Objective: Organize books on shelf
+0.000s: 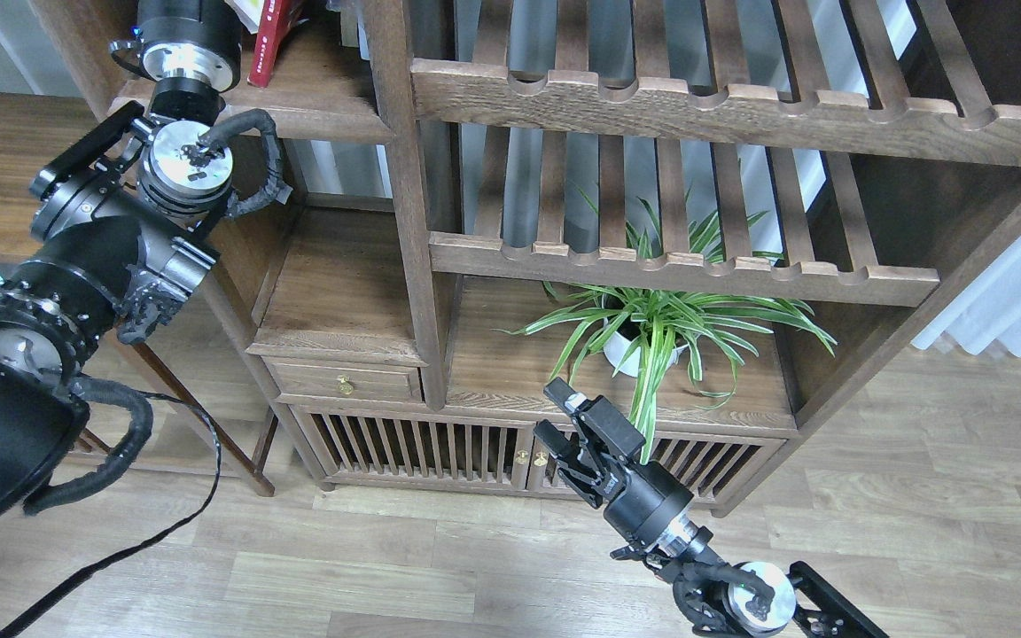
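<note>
Books: I see only 1 clearly, the dark red book (273,40), at the top edge of my head view, standing tilted on the shelf; a sliver of a paler cover (249,11) shows just left of it, cut by the frame.
Shelf: the solid dark-brown board (315,97) with the rounded front edge sits at upper left, left of the tall upright post (409,177).
Left arm: my left arm (120,248) rises from the lower left up to that shelf; its far end runs out of the top of the frame beside the red book.
Left gripper: out of sight, so I cannot tell its state or whether it has anything.
Right gripper: my right gripper (553,412) is low in the middle, in front of the cabinet, its 2 fingers parted and holding nothing.
Slatted racks: 2 racks (679,97) of wooden bars fill the upper right.
Plant: a striped green plant in a white pot (643,350) stands on the board below the racks, just behind my right gripper.
Drawer: a small brass-knobbed drawer (346,383) sits under the lower left board.
Floor: pale wood planks (386,567).
</note>
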Controlling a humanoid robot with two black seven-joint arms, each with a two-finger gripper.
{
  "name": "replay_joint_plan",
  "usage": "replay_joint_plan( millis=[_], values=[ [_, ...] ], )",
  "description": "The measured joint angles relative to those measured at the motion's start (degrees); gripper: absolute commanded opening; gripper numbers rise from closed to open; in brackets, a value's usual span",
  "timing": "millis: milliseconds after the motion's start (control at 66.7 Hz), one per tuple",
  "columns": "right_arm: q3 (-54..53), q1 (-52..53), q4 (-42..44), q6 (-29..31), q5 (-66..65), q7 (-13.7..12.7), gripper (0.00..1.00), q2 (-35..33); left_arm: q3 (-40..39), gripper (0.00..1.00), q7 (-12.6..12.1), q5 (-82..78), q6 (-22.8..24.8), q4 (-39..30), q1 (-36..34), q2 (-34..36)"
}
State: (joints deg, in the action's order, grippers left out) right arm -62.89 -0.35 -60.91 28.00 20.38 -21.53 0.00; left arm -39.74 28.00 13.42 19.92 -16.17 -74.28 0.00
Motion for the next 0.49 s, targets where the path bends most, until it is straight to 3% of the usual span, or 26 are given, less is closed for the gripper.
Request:
replay_joint_plan(
  millis=[135,180,240,255,270,285,330,495],
  values=[
    [-0.04,0.00,0.05,0.00,0.16,0.00,0.99,0.00,0.61,0.97,0.00,-3.27,0.64,-0.02,-0.15,0.00],
    [-0.04,0.00,0.07,0.00,0.19,0.00,0.99,0.00,0.71,0.89,-0.31,-5.05,0.80,-0.10,-0.38,0.00],
    [-0.04,0.00,0.08,0.00,0.24,0.00,0.99,0.00,0.69,0.59,-2.36,-7.45,1.07,-0.72,-0.56,0.37],
    [-0.05,0.00,0.08,0.00,0.26,0.00,0.99,0.00,0.66,0.43,-3.08,-7.90,1.14,-1.02,-0.56,0.69],
    [-0.06,0.00,0.08,0.00,0.28,0.00,0.99,0.01,0.62,0.36,-3.87,-8.27,1.20,-1.40,-0.56,1.12],
    [-0.09,0.00,0.08,0.00,0.30,-0.01,0.99,0.00,0.59,0.22,-4.64,-8.57,1.27,-1.86,-0.56,1.66],
    [-0.40,0.00,0.09,0.00,0.36,-0.02,0.99,0.00,0.49,0.06,-6.96,-9.11,1.65,-3.88,-0.56,3.79],
    [-1.97,0.00,0.09,0.00,0.60,-0.16,0.99,0.00,0.21,0.02,-13.23,-9.84,6.56,-9.51,-0.21,10.66]
  ],
)
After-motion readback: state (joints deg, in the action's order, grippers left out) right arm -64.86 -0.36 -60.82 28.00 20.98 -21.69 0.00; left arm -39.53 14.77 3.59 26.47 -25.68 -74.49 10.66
